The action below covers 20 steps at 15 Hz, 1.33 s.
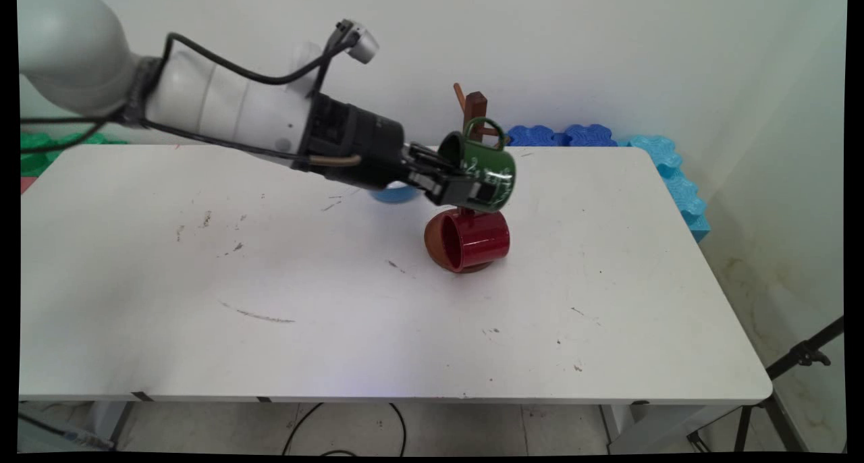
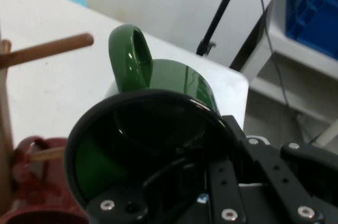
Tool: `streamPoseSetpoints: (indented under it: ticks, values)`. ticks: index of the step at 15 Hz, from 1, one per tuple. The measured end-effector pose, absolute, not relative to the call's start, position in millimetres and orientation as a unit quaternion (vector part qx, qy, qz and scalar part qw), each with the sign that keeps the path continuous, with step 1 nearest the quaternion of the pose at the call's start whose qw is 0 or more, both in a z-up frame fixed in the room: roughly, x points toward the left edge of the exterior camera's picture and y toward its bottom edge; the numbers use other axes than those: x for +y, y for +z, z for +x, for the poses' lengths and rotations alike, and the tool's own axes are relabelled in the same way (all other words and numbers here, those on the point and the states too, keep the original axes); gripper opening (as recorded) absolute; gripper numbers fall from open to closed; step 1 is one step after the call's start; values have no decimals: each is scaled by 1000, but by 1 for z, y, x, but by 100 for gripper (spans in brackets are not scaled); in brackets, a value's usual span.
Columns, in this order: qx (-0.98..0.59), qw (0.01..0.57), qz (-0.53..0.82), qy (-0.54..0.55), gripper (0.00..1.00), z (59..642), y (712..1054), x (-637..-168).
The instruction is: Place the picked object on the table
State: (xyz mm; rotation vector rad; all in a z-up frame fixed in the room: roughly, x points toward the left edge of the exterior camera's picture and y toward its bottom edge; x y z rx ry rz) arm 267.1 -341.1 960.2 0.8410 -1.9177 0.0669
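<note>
My gripper [image 1: 472,183] is shut on the rim of a green mug [image 1: 487,169], which it holds sideways in the air with its handle [image 1: 484,127] up. In the hand view the green mug [image 2: 158,129] fills the middle, its mouth toward the camera, one finger inside it. A wooden mug tree [image 1: 474,109] stands just behind the mug, and one of its pegs [image 2: 47,50] points toward the handle [image 2: 131,57] without entering it. A red mug [image 1: 469,239] hangs low on the tree, right under the green one.
A blue object [image 1: 393,194] lies partly hidden behind the gripper. Blue foam pieces [image 1: 665,159] line the table's far right edge, green ones [image 1: 40,149] the far left. A black tripod [image 1: 796,362] stands off the table's right side.
</note>
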Motion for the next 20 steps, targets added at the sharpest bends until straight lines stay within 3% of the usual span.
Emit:
streamPoseSetpoints:
  ticks: [10, 20]
  values:
    - [-886, 356, 289, 68, 0, 327, 986, -337]
    - [-946, 174, 250, 109, 0, 364, 958, -376]
